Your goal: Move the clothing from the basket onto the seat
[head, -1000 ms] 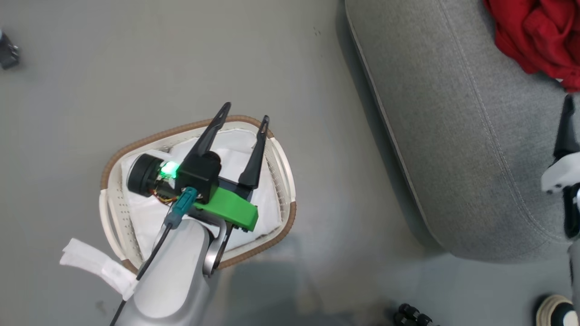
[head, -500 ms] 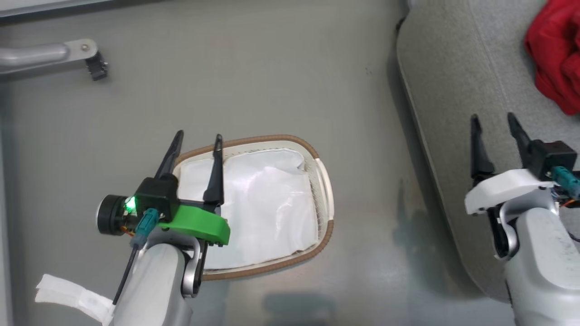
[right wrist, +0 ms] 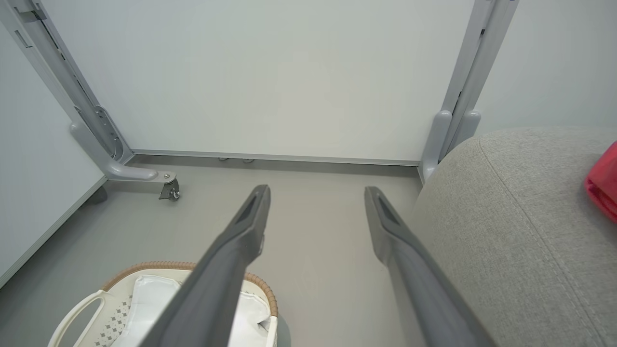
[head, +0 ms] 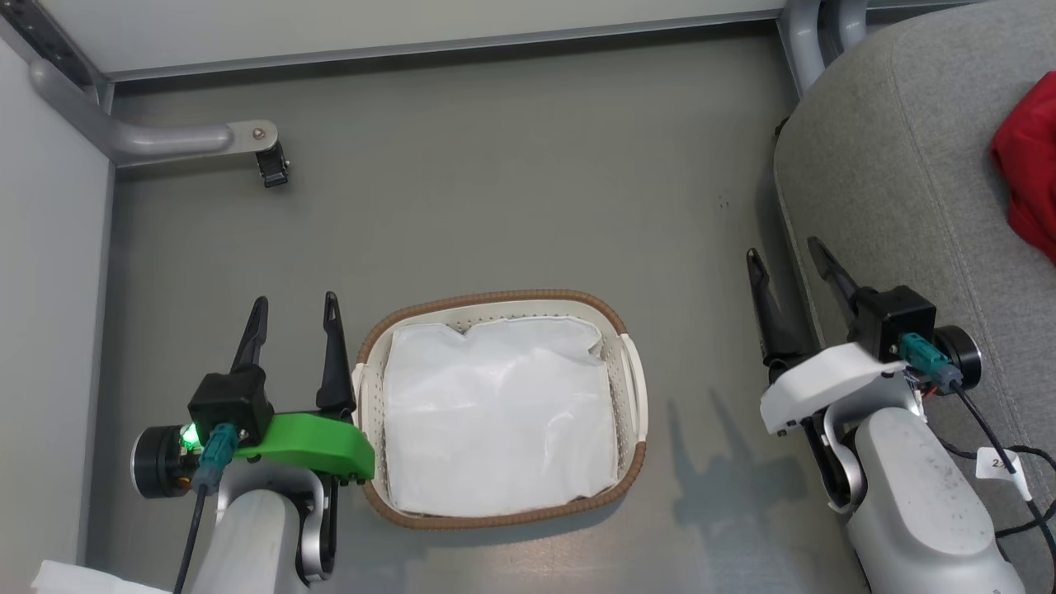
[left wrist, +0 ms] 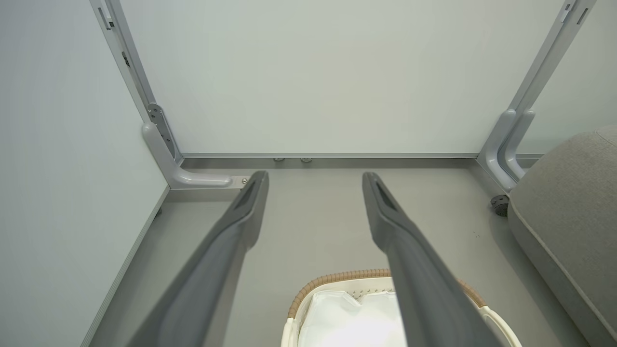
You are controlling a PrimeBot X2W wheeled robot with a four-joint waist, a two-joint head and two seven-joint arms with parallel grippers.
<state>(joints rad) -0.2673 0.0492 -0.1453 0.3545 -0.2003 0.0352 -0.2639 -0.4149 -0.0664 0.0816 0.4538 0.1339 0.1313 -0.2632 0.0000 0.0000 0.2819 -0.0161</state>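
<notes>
Head view has the red clothing (head: 1027, 177) on the grey seat (head: 891, 165) and just a white liner (head: 495, 412) in the basket (head: 495, 294), so the left gripper (head: 296, 299) and right gripper (head: 782, 247) hang wide apart, holding nothing

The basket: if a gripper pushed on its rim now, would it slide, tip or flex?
Probably slide: the basket sits low and wide on the smooth floor, so tipping looks unlikely. It likely feels light, holding just a white sheet. Its thin perforated plastic wall may flex a little.
</notes>
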